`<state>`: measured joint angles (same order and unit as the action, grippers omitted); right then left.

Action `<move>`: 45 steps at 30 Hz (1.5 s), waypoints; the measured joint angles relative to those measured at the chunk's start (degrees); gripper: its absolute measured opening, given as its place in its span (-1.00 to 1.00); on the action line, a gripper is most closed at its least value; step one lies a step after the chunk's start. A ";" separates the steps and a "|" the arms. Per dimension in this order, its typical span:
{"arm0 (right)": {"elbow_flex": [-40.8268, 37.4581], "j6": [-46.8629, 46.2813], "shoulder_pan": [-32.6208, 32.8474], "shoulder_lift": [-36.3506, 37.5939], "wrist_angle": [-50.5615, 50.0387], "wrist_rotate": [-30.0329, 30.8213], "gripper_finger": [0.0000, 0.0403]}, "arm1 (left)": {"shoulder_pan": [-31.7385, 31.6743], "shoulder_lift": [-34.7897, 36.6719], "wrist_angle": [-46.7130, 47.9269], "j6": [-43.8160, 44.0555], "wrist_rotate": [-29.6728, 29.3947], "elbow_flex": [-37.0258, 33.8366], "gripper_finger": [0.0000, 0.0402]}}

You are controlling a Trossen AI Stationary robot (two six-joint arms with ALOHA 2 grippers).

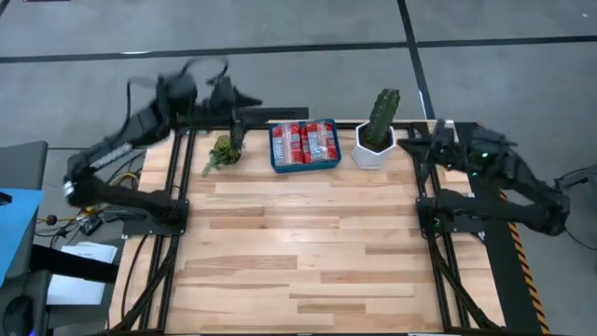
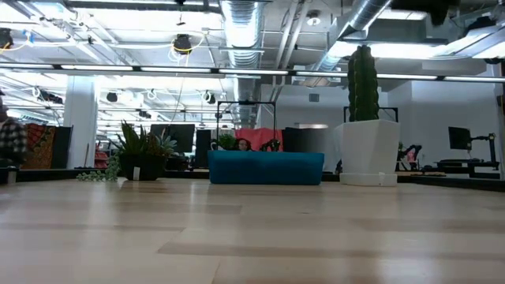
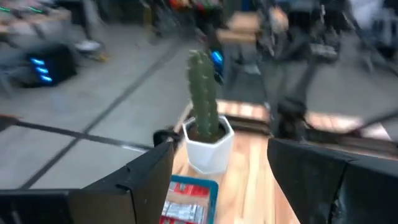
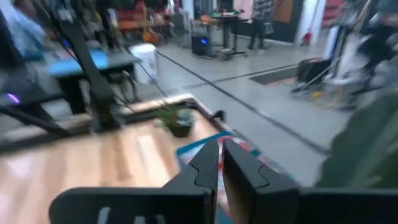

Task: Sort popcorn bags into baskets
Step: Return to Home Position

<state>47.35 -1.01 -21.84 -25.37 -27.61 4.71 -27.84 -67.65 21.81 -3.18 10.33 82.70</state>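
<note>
High view: the bin (image 1: pixel 304 166), holding the popcorn bags (image 1: pixel 304 142), sits at the far edge of the table (image 1: pixel 308 243), with open wood in front of it. Left wrist view: the left gripper (image 3: pixel 221 180), spread wide, hangs raised near the bin. Right wrist view: the right gripper (image 4: pixel 221 165) is pressed together, beyond the cactus (image 1: pixel 382 112) from the bin.

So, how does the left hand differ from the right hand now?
The left hand has its fingers wide apart; the right hand has them close together. The left hand is beside the leafy plant, the right hand beside the cactus pot. Both are empty, at the far edge of the table.
</note>
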 joint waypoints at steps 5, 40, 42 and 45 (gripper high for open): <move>-12.02 -9.99 -1.78 4.78 9.51 -5.72 -0.76 | 7.59 15.82 -24.29 8.12 -14.19 -30.02 0.24; -46.16 -36.27 -3.38 5.24 53.82 -30.90 -0.74 | 37.36 63.55 -29.40 24.94 -51.22 -75.13 0.24; -45.89 -37.01 2.88 5.25 56.83 -23.69 -0.74 | 37.36 63.57 -28.58 24.34 -51.78 -75.13 0.24; -44.09 -35.82 11.83 5.23 56.40 -14.34 -0.74 | 37.36 63.55 -28.35 27.79 -50.76 -75.13 0.24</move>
<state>3.26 -36.82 -10.01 -20.14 28.80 -9.62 9.52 -4.10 -6.55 24.61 -40.43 7.57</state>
